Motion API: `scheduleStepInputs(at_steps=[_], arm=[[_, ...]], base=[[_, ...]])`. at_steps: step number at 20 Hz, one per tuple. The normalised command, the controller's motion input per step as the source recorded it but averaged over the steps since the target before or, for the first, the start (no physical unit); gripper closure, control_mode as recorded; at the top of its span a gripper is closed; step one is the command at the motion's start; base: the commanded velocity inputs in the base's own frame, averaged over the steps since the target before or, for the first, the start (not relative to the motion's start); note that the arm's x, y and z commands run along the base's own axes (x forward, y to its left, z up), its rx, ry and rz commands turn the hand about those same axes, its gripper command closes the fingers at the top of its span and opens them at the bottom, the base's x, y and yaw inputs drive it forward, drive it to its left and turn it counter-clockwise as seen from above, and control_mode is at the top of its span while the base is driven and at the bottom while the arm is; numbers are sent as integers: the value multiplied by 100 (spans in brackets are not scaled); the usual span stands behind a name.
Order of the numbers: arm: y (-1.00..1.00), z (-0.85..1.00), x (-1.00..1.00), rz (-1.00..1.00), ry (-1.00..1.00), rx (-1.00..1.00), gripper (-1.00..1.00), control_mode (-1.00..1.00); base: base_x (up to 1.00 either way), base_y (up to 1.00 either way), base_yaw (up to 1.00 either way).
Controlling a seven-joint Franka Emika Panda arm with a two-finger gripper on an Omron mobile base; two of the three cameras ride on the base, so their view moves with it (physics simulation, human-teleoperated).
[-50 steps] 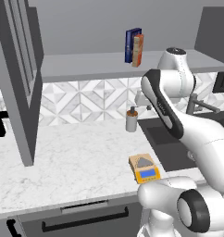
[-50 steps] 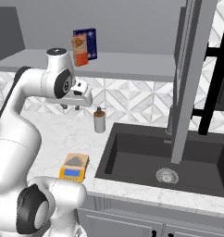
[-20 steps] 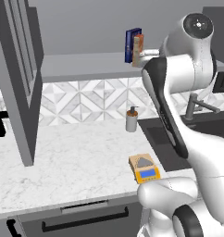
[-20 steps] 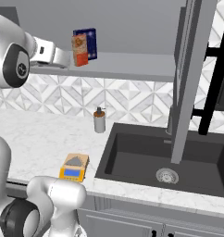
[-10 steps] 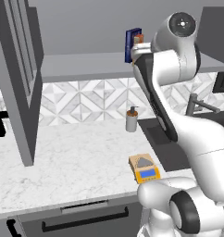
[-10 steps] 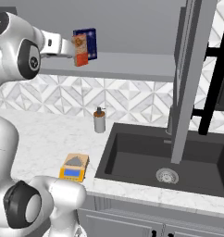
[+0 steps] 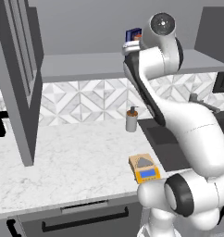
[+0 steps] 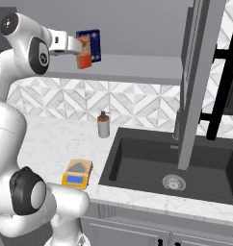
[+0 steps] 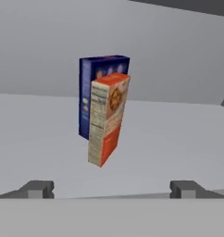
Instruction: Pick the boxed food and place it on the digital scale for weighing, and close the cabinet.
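Note:
The boxed food (image 9: 107,121) is a small orange-red carton standing upright on the grey shelf of the open cabinet, close in front of a dark blue box (image 9: 102,88). My gripper (image 9: 111,189) is open and level with the carton, a short way off, with nothing between its fingertips (image 9: 37,189). From the right base view the hand (image 8: 65,42) reaches in from the left toward the carton (image 8: 83,55). The digital scale (image 7: 144,167) lies on the counter near its front edge, tan-topped with a yellow front. The cabinet door (image 7: 16,78) stands open.
A soap dispenser (image 7: 131,120) stands by the tiled backsplash. The dark sink (image 8: 171,163) lies right of the scale (image 8: 77,174). The open cabinet door (image 8: 198,81) with its black bar handle (image 8: 224,72) hangs over the sink. A dark drawer (image 7: 86,220) sits below the counter.
The arm has risen and swung so the hand now points at the boxes on the shelf, closer than before. The jaws have stayed open. Boxes and scale have not moved.

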Motion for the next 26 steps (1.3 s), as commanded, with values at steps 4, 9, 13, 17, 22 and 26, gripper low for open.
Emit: scheduleStepInputs(at_steps=[4, 9, 13, 17, 22, 26], arm=[[0, 0, 48, -2, 0, 0, -100, -100], [0, 0, 51, 0, 2, 0, -100, -100], [5, -1, 27, -12, 0, 0, -100, -100], [2, -3, 33, -15, 0, 0, -100, -100], [5, -2, 34, -12, 0, 0, -100, -100], [0, -1, 24, -1, 0, 0, -100, -100]], base=[[0, 0, 0], [0, 0, 0], [0, 0, 0], [0, 0, 0], [0, 0, 0], [0, 0, 0]])
